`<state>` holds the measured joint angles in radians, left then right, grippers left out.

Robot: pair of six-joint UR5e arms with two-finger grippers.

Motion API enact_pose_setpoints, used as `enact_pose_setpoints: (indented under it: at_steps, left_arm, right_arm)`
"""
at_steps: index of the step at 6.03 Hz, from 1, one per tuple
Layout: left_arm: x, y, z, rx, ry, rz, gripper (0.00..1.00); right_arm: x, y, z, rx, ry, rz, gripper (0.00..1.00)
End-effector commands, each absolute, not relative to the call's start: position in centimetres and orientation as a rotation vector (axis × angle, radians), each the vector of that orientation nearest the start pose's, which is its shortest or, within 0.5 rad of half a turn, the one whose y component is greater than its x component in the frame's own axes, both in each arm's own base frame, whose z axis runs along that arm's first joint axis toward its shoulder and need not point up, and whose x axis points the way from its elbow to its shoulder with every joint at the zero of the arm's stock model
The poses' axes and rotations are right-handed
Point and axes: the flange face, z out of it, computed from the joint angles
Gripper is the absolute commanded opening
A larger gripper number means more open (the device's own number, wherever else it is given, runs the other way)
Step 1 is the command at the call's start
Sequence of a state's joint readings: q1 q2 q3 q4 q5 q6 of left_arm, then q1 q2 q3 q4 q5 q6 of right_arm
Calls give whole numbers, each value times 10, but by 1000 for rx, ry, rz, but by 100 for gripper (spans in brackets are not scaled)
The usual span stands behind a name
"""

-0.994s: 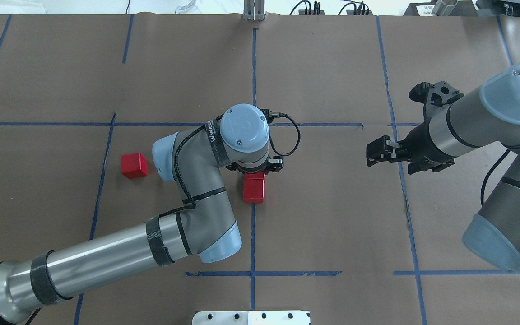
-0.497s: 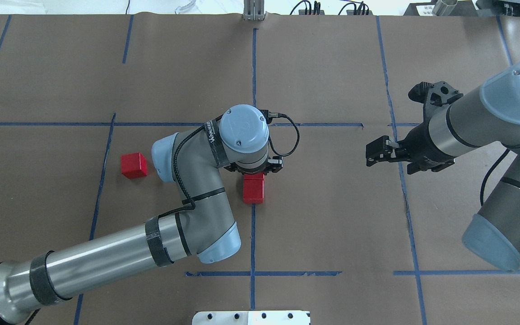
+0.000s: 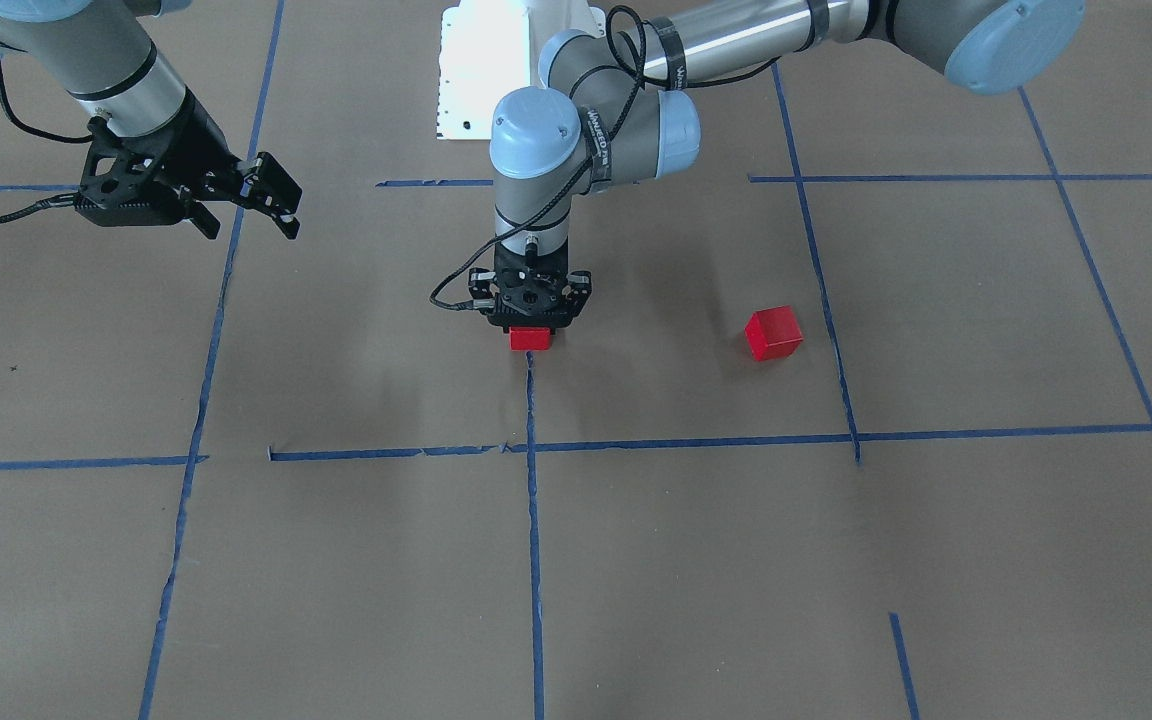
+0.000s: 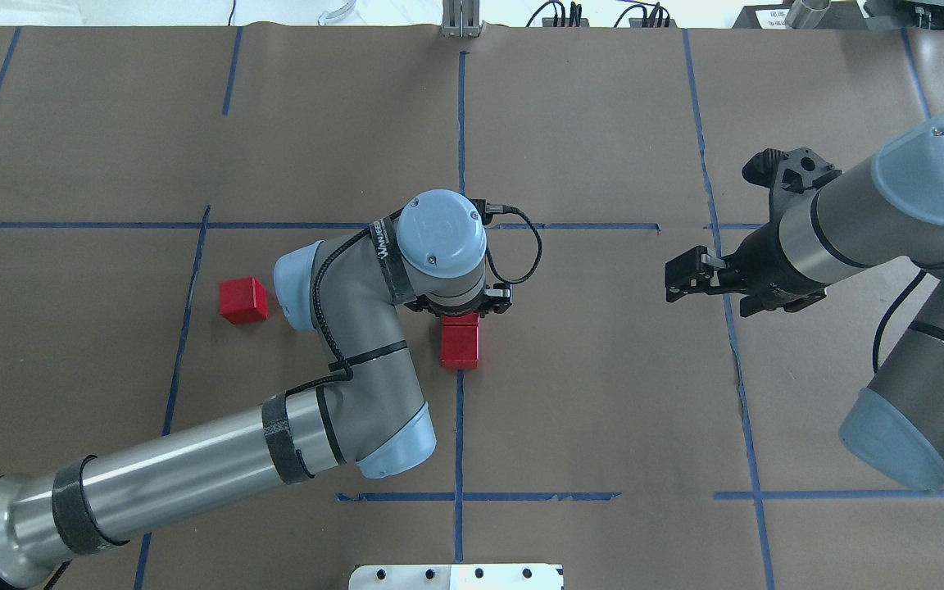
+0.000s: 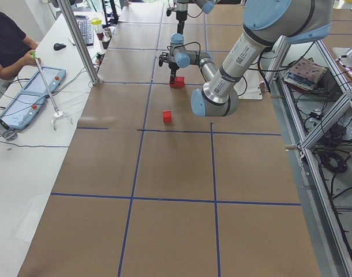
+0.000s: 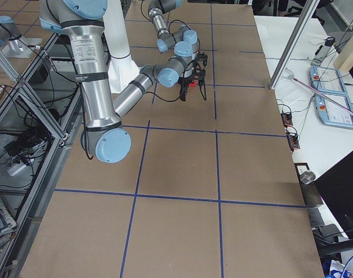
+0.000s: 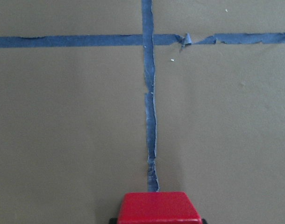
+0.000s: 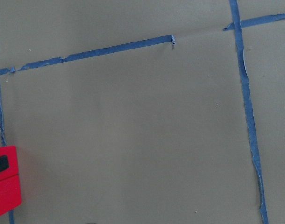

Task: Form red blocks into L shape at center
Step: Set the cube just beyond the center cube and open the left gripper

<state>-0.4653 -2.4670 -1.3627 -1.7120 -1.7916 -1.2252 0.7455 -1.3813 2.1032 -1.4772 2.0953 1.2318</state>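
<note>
Two red blocks [image 4: 460,342] lie end to end on the vertical blue tape line at the center [image 4: 521,360]. My left gripper [image 3: 532,322] points straight down and is opening around the farther of the two, which fills the bottom of the left wrist view [image 7: 160,208]. The right wrist view shows both blocks [image 8: 5,186] with a finger pad against the upper one. The third red block [image 4: 243,300] sits alone left of the center, also seen in the front view [image 3: 773,333]. My right gripper [image 4: 673,279] hovers open and empty to the right.
The white robot base plate [image 4: 456,576] sits at the near table edge. Blue tape lines divide the brown paper [image 4: 603,123]. An operator [image 5: 8,40] and control tablets [image 5: 34,86] are at a side table beyond the far edge.
The left arm has shifted only very slightly. The blocks and the right arm have not moved.
</note>
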Motion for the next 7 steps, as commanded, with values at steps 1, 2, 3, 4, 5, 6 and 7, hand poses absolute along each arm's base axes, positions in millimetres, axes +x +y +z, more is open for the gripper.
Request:
enact_pose_setpoints:
  at_steps: [1,2,3,4,5,6,7]
  left_arm:
    - [641,-447,173,135,838,-20,100]
    - [640,-447,171,138,842,-21,100]
    - [628,-446,160,151,866,-25,100]
    - [592,-459,154,170,876,-54,100]
    - [555,-451,183,179,875,-62,100]
    - [515,-458,204,192,874,-95,100]
    - [485,-459,240,188,845,-122,100]
  right_arm:
    - [-316,-404,307,-14,-938,159,100]
    - [-317,-405,307,-14,-938,159,100]
    - [-316,-405,306,-14,-938,162,100]
    - [-316,-405,306,-13,-938,160,100]
    - [-316,-405,307,-15,-937,160,100]
    - [-315,-405,309,-16,-935,162,100]
    - [-314,-404,311,-19,-931,164,100]
